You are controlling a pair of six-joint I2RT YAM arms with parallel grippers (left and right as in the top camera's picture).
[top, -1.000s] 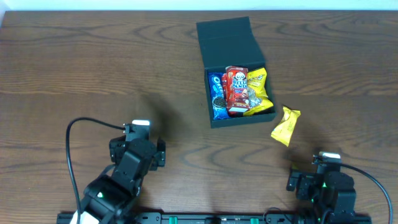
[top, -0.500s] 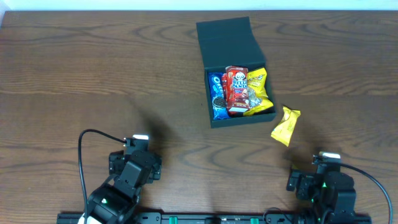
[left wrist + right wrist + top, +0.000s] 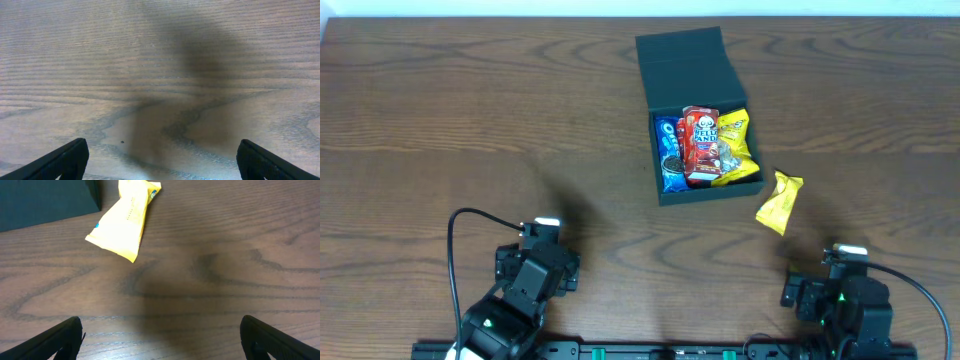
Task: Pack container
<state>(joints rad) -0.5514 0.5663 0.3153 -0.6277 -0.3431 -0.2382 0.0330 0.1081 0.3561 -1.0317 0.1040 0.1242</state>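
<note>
The dark teal container [image 3: 655, 155] stands open at the table's back middle, its flap lid [image 3: 682, 62] laid back. Inside lie a blue cookie packet [image 3: 669, 153], a red snack box [image 3: 700, 145] and a yellow packet [image 3: 735, 147]. Another yellow snack packet [image 3: 779, 201] lies on the table just right of the container; it also shows in the right wrist view [image 3: 123, 221], beside the container's corner [image 3: 45, 202]. My left gripper [image 3: 160, 160] is open and empty over bare wood at the front left. My right gripper [image 3: 160, 340] is open and empty at the front right, near side of the loose packet.
The brown wooden table [image 3: 470, 120] fills the view. A black cable [image 3: 455, 250] loops by the left arm [image 3: 525, 285], another trails from the right arm [image 3: 845, 300]. The table's back edge meets a white wall.
The left arm drew back toward the front edge between the earliest frame and half a second ago, then stayed still. The right arm and the packets have not moved.
</note>
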